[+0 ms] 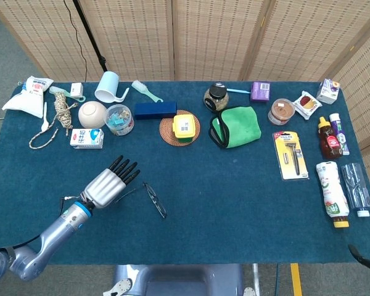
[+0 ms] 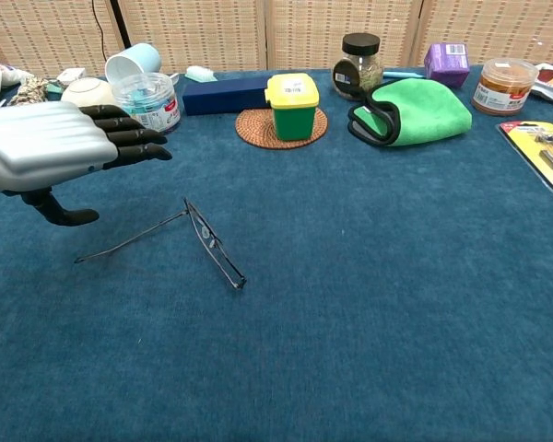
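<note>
glasses (image 2: 207,241) on table (image 2: 378,304), right of left hand (image 2: 51,147) — apart

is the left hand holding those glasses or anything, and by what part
Nothing is held. The left hand hovers with fingers stretched out and empty, apart from the glasses, which lie on the table with one arm unfolded. The right hand is only partly in view.
</note>
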`<action>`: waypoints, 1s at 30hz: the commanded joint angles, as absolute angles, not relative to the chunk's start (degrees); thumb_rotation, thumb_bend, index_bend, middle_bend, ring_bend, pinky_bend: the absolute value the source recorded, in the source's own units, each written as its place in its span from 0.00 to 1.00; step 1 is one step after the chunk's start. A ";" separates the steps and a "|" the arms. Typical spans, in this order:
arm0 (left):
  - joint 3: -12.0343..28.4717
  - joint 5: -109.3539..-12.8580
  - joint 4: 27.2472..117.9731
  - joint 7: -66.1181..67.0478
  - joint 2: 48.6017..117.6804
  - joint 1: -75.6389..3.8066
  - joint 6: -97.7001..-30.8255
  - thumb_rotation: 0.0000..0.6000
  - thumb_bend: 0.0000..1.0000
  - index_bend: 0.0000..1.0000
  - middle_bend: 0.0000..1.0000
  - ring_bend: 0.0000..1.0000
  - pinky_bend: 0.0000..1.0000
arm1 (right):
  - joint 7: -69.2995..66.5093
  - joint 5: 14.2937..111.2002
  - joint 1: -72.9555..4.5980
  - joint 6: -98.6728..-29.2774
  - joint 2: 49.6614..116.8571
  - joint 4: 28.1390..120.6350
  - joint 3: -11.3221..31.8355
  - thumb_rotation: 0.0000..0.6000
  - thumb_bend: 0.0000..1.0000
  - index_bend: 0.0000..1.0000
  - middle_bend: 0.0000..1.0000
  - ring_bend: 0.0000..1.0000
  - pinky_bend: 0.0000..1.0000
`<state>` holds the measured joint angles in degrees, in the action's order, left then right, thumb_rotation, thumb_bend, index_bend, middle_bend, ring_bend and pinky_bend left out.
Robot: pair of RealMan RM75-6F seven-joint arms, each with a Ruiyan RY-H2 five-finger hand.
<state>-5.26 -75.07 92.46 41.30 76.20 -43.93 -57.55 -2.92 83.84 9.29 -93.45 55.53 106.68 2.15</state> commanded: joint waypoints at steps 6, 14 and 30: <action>-6.25 -74.90 87.79 40.27 77.37 -42.66 -55.63 0.90 0.31 0.00 0.00 0.00 0.00 | -2.24 83.77 9.09 -93.19 55.72 107.00 2.12 1.00 0.22 0.08 0.00 0.00 0.00; -5.65 -74.43 83.23 39.31 80.69 -42.32 -53.75 0.91 0.31 0.00 0.00 0.00 0.00 | -1.74 83.49 9.01 -93.08 55.71 107.31 2.16 1.00 0.22 0.08 0.00 0.00 0.00; -5.33 -77.91 83.12 39.14 83.39 -41.63 -54.32 0.91 0.31 0.00 0.00 0.00 0.00 | -1.71 82.97 8.87 -92.80 55.63 107.33 2.23 1.00 0.22 0.08 0.00 0.00 0.00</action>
